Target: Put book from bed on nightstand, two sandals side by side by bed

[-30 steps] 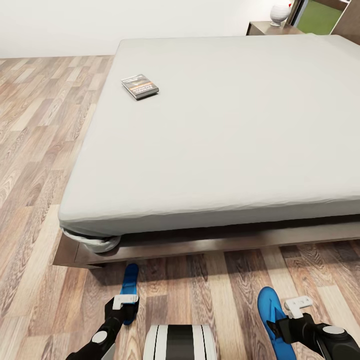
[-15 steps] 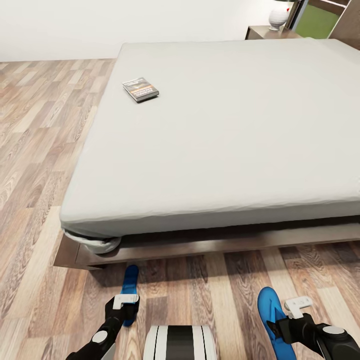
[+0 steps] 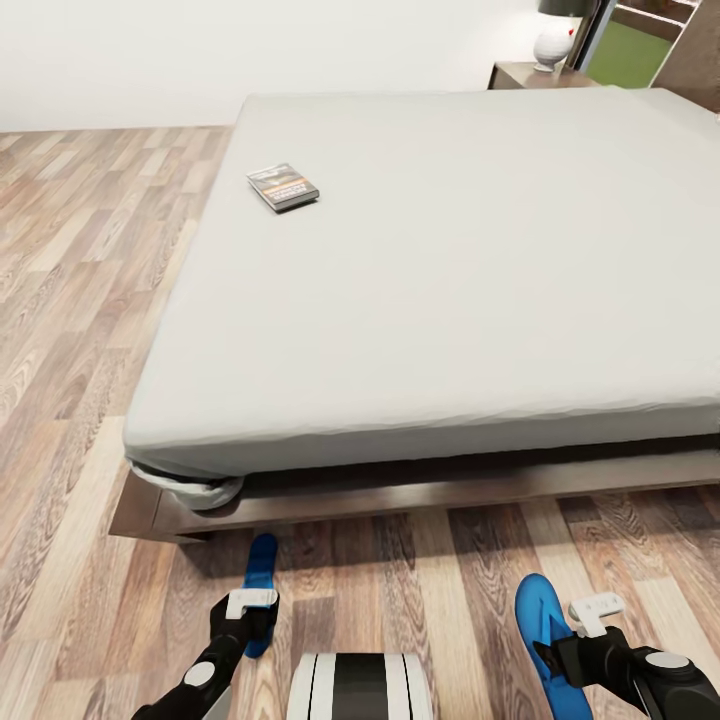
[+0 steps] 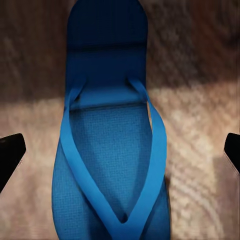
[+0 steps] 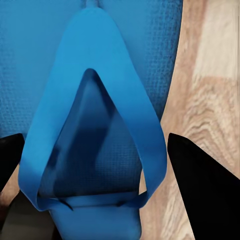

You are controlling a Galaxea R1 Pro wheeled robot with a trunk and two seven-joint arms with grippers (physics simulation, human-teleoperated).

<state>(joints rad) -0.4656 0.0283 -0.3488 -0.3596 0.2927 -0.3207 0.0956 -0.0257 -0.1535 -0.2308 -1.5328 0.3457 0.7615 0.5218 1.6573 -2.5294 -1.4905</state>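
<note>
The book [image 3: 283, 187] lies flat near the far left corner of the bed [image 3: 450, 260]. One nightstand [image 3: 527, 74] stands beyond the bed's far right corner. On the floor by the bed's near left corner lies a blue sandal [image 3: 261, 565]; my left gripper [image 3: 254, 625] hovers over it, open, its fingers [image 4: 10, 155] well clear of the sandal [image 4: 110, 165]. The other sandal [image 3: 538, 620] is at the lower right. My right gripper [image 3: 548, 655] is closed on the thong strap of that sandal [image 5: 95, 90], and its fingers [image 5: 200, 195] meet both strap edges.
A white lamp [image 3: 553, 42] stands on the nightstand, with a dark-framed window [image 3: 630, 40] behind it. Wood-plank floor [image 3: 70, 300] stretches along the bed's left side. The dark bed frame [image 3: 400, 495] juts out just ahead of both grippers.
The view of the bed and room has slid downward as the head camera tilted up. The book, the sandals and both grippers keep their places.
</note>
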